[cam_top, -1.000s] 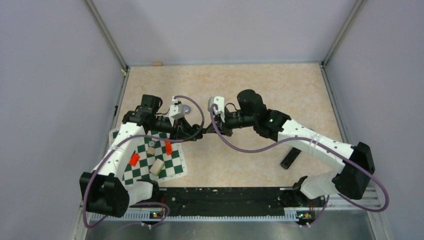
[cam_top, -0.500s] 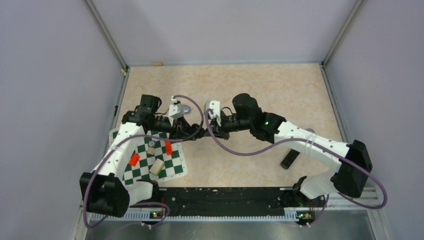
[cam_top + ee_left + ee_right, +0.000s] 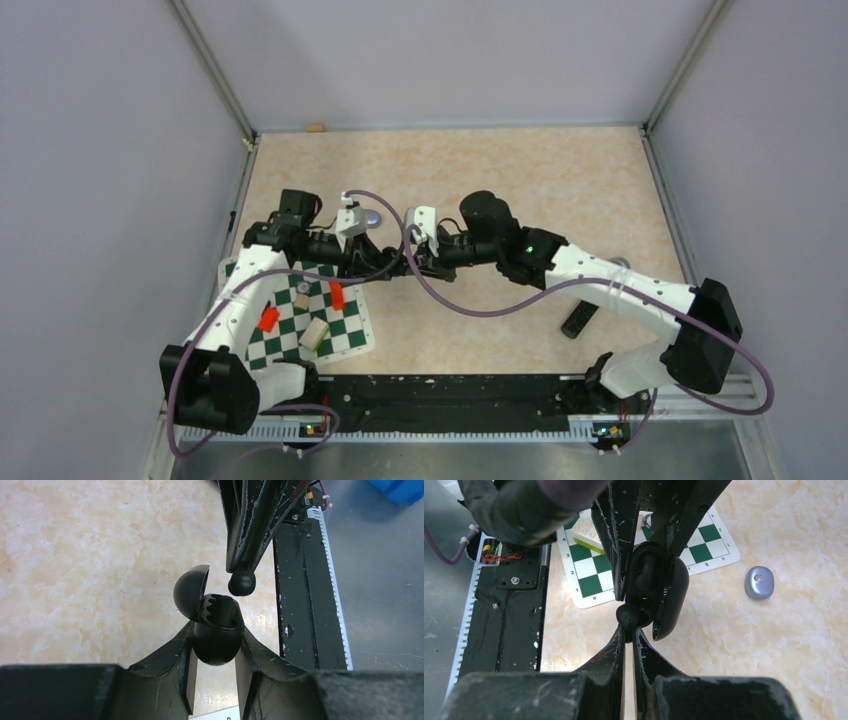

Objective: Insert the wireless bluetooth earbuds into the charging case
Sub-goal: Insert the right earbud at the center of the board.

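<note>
- My left gripper (image 3: 215, 647): clamped on the charging case (image 3: 217, 625), lid open, mid-frame.
- My right gripper (image 3: 239, 567): pinching one earbud (image 3: 242, 583) just above the case's mouth, slightly right; likely lowers straight in.

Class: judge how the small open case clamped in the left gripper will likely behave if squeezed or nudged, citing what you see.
The case looks smooth and rounded, so it probably slips easily between the left gripper's narrow fingers. Its open lid hangs from one edge, so a nudge may swing it shut.
</note>
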Controlling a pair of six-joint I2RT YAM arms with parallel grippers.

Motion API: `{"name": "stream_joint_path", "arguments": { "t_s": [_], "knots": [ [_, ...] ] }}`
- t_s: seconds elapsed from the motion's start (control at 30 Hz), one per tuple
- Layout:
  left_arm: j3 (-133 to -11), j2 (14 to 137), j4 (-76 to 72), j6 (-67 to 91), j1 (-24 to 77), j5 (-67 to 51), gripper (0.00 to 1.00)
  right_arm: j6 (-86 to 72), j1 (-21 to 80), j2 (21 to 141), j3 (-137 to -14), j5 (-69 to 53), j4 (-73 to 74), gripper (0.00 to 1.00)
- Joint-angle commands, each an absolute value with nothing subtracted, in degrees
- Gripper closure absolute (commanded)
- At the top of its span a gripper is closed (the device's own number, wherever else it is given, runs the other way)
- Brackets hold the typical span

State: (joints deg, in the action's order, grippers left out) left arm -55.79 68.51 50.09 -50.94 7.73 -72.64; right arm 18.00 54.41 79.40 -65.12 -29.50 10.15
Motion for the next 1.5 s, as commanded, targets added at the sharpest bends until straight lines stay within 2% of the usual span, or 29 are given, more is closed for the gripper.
{"name": "stream_joint_path", "arguments": {
  "t_s": [0.0,1.27,1.47],
  "knots": [
    [-55.5,67.1,49.3,-51.6,7.3,-75.2,1.0,19.0,55.6,79.6,-64.8,-27.9,7.9,1.0],
    [-55.4,67.0,49.3,-51.7,6.7,-76.3,1.0,18.8,59.5,82.2,-64.4,-20.2,4.7,1.0],
    [-55.3,66.9,49.3,-51.8,6.6,-76.4,1.0,19.2,59.7,82.2,-65.9,-20.2,6.5,0.87]
  ]
}}
